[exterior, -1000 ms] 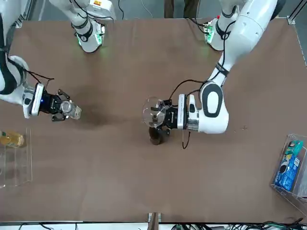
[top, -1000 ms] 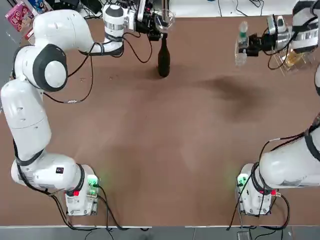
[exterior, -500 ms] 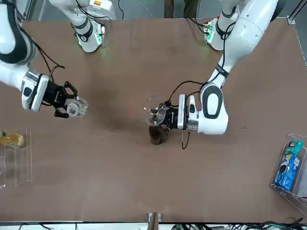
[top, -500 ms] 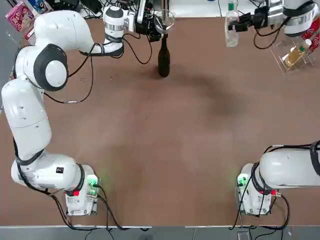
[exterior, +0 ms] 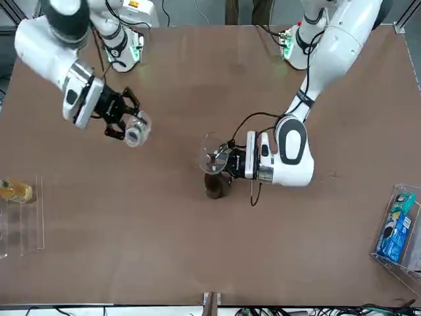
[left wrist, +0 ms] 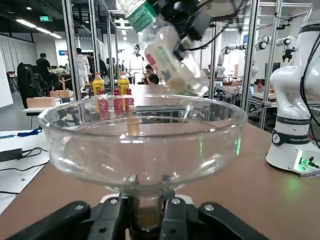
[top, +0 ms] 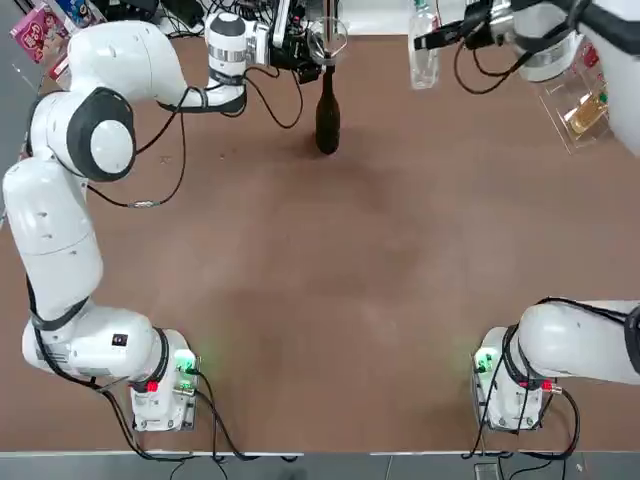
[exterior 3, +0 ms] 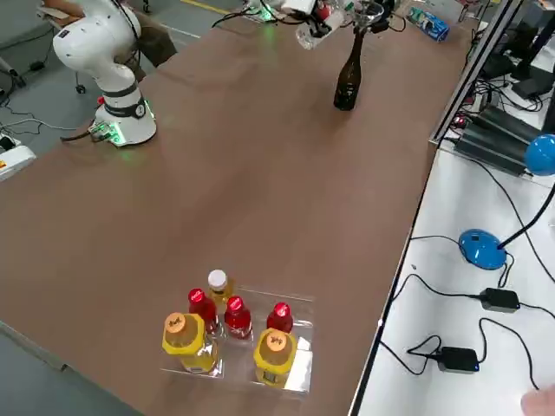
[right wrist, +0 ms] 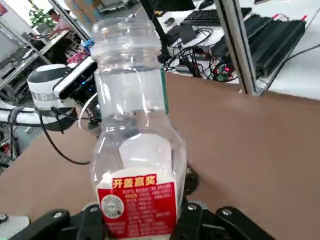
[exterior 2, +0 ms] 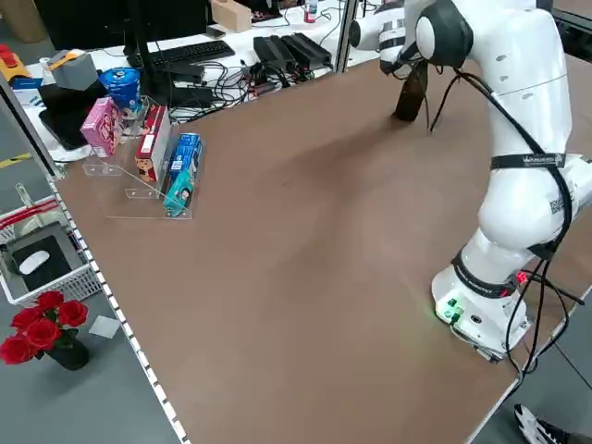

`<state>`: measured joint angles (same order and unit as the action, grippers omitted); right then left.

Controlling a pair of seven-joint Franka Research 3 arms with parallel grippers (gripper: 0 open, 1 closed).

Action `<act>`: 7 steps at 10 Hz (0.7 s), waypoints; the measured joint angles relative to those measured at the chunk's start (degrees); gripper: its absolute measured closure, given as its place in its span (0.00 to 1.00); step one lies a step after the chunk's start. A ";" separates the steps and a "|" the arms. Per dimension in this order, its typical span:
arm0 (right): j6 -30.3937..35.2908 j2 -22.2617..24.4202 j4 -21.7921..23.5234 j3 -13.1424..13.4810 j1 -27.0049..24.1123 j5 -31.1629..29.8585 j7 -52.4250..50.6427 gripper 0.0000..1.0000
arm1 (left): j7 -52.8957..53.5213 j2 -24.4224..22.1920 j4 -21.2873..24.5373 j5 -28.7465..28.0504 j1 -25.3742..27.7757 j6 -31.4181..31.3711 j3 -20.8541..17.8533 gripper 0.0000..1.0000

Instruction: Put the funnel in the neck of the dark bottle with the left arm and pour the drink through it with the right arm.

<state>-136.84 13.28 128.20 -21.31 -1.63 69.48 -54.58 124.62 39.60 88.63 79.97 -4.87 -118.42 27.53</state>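
Observation:
The dark bottle (top: pixel 327 115) (exterior: pixel 216 186) (exterior 3: pixel 349 76) stands upright at the table's far edge. Right above its neck my left gripper (top: pixel 316 47) (exterior: pixel 227 162) (left wrist: pixel 147 210) is shut on the spout of the clear funnel (top: pixel 333 37) (exterior: pixel 210 155) (left wrist: pixel 142 140). Whether the spout sits inside the neck is hidden by the fingers. To the right of it, my right gripper (top: pixel 441 37) (exterior: pixel 119 119) (right wrist: pixel 145 217) is shut on the drink (top: pixel 423 50) (exterior: pixel 136 130) (right wrist: pixel 134 150), held in the air. The left wrist view shows the drink (left wrist: pixel 165 50) tilted above the funnel's rim.
A clear rack (top: pixel 585 100) (exterior 3: pixel 295 368) with red and yellow bottles stands at the table's far right corner. A rack of snack packs (exterior 2: pixel 157 157) (exterior: pixel 398 227) sits at the far left. Both arm bases stand at the near edge.
My right arm has lifted the drink and carried it left, from near the bottle rack toward the dark bottle. The left gripper and funnel have stayed over the neck.

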 joint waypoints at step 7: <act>5.16 7.27 -7.82 -14.68 -0.05 -41.02 67.79 0.56 | 0.00 0.39 -0.05 0.59 0.06 0.44 0.09 0.75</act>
<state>-131.68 20.55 120.38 -35.99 -1.68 28.46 13.20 124.62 39.99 88.58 80.56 -4.81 -117.98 27.62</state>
